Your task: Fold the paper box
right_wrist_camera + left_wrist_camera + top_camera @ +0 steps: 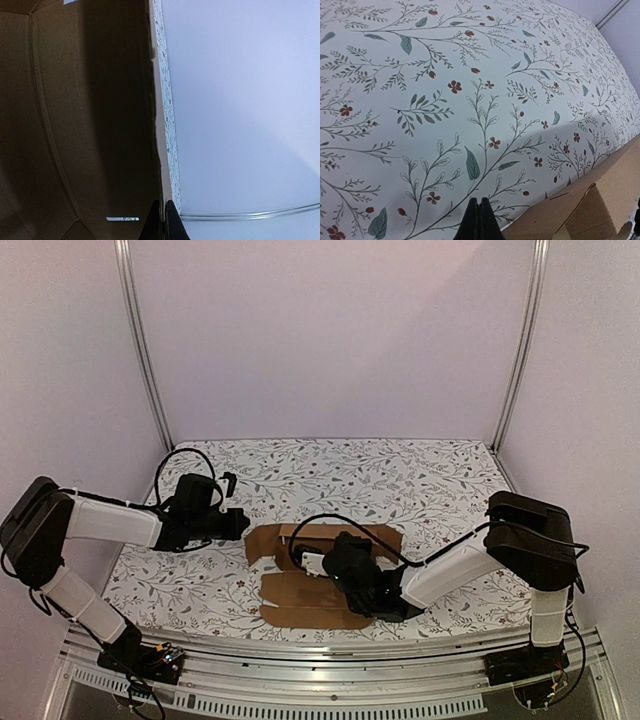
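The paper box (300,595) is a brown die-cut cardboard sheet in the middle of the table, partly folded up. My right gripper (345,580) reaches over its right part. In the right wrist view the right gripper (165,204) is shut, with the edge of a panel of the paper box (75,125) running in between the fingertips. My left gripper (243,525) hovers just off the sheet's left edge. In the left wrist view the left gripper (479,201) is shut with nothing in it, and a corner of the paper box (600,200) shows at the lower right.
A floral tablecloth (420,485) covers the table. White walls enclose it, with metal posts (145,350) at the back corners. An aluminium rail (330,655) runs along the near edge between the two arm bases.
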Controlling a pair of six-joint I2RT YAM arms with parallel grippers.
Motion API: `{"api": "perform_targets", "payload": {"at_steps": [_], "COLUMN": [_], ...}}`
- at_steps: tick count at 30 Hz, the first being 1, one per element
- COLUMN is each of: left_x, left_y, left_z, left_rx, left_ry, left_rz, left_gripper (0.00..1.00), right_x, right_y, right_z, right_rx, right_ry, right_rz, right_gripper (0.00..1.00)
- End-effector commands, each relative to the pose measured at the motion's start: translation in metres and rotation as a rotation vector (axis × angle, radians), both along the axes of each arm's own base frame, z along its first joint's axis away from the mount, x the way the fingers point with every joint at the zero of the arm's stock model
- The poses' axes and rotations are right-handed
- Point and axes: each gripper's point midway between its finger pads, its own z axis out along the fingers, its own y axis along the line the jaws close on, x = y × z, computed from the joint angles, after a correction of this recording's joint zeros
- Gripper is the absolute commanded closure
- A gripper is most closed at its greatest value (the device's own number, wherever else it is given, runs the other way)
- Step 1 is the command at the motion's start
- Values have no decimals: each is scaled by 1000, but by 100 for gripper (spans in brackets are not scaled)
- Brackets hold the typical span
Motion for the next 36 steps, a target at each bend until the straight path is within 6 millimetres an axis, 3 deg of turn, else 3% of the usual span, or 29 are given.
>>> {"api": "perform_targets", "payload": {"at_steps": [1, 6, 18, 36], "left_x": [8, -2, -36, -74], "left_y": [-35, -46, -43, -60], "left_z": [11, 9, 0, -11], "left_rx": [-134, -181, -228, -187], "left_ry": [-14, 19, 92, 121], "left_rz": [-171, -244, -255, -285], "left_gripper": [100, 100, 100, 100], "right_x": [-1, -1, 0, -6], "right_y": [-5, -4, 0, 0], "right_z": [-9, -10, -11, -18], "right_rx": [-41, -42, -36, -41], "right_ry": [34, 38, 41, 51], "right_rz": [5, 5, 5, 9], "right_gripper": [100, 100, 100, 100]}}
